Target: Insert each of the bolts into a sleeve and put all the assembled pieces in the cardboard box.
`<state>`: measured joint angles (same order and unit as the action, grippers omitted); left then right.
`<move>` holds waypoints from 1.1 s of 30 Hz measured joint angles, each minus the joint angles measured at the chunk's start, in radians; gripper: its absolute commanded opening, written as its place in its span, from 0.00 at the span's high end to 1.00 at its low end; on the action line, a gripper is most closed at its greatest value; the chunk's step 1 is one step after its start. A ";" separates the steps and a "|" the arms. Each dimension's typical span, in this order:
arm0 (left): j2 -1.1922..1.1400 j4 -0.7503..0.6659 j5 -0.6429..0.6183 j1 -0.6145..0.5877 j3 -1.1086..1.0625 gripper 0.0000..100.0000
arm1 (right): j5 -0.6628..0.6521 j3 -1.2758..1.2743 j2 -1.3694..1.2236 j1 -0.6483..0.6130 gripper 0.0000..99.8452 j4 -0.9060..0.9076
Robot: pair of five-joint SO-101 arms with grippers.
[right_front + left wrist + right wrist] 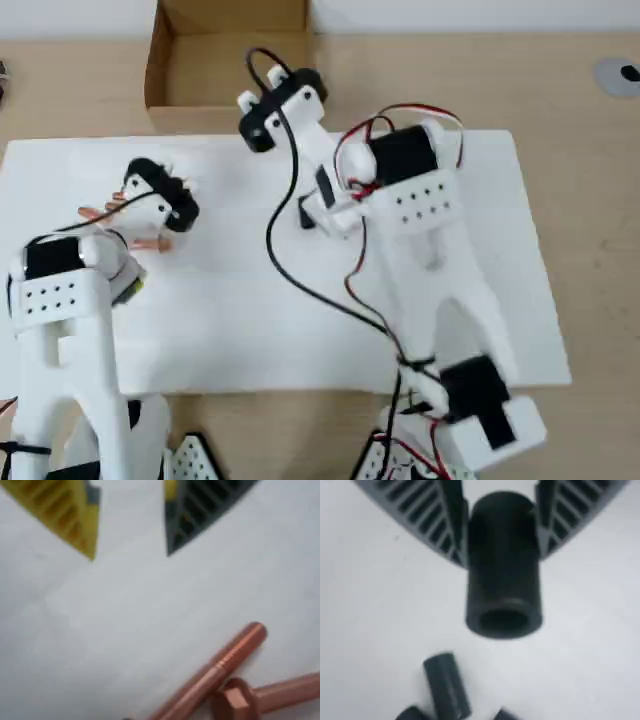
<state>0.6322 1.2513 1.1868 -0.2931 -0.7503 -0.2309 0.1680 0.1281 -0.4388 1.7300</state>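
Copper-coloured hex-headed bolts (215, 672) are lying on the white sheet (100, 645) near our open left tool (131, 554). Our right tool (502, 560) is gripping a black cylindrical sleeve (502, 590) above loose sleeves (447, 685); we are risking a jam if bolt and bore are meeting off-axis.

Bolts (210, 675), copper: qty at least 3 counted, left side. Sleeves (447, 685), blk: qty 4 counted, centre; 1 sleeve (502, 575) raised, 3 lying, 2 of them only partly seen. Cardboard box (160, 60): qty 1, far edge. White sheet (250, 330): qty 1. Arms (430, 230): qty 2.
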 measured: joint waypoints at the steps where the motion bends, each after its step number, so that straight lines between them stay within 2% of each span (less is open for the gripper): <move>1: 0.000 -0.008 0.000 0.000 0.012 0.90 | 0.000 -0.025 0.017 0.000 0.99 0.000; 6: 0.000 -0.173 0.009 0.000 0.003 0.90 | 0.000 -0.112 0.087 0.000 0.99 -0.005; 11: 0.000 -0.328 0.009 0.002 -0.118 0.90 | 0.000 -0.138 0.097 0.000 0.99 -0.015; 21: -0.006 -0.353 0.014 0.011 -0.126 0.90 | 0.000 -0.138 0.097 0.002 0.99 -0.015; 27: -0.025 -0.353 0.132 0.029 -0.112 0.90 | 0.000 -0.138 0.097 0.002 0.99 -0.015; 33: -0.204 -0.351 0.210 0.029 -0.052 0.90 | 0.000 -0.138 0.097 0.002 0.99 -0.015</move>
<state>0.4281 0.8999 1.3970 -0.2639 -0.8025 -0.2309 0.0299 0.2248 -0.4373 1.7146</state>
